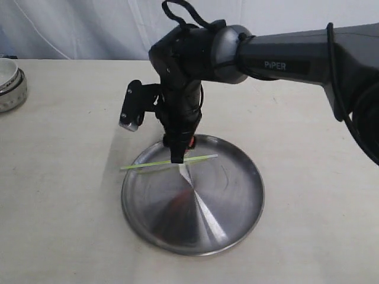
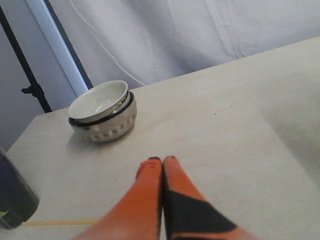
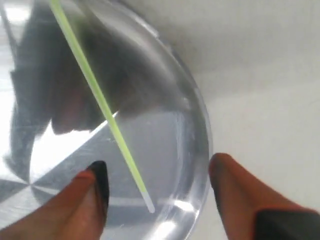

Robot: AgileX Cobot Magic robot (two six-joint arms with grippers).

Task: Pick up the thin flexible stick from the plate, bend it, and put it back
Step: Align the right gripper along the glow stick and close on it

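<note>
One thin flexible stick [image 1: 169, 161] lies across the plate's [image 1: 237, 201] far side, one end poking past the rim. Right tool [image 3: 159, 165] sits right over it, fingers spread wide, stick running between them. Left tool [image 2: 162, 161] is pinched together above the desk [image 2: 225, 115], near a bowl [image 2: 100, 100].

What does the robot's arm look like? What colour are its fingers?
The right arm is dark grey with rounded joints, white PiPER lettering and a black cable looping over its wrist. The right gripper and left gripper have orange fingers with black patches.
</note>
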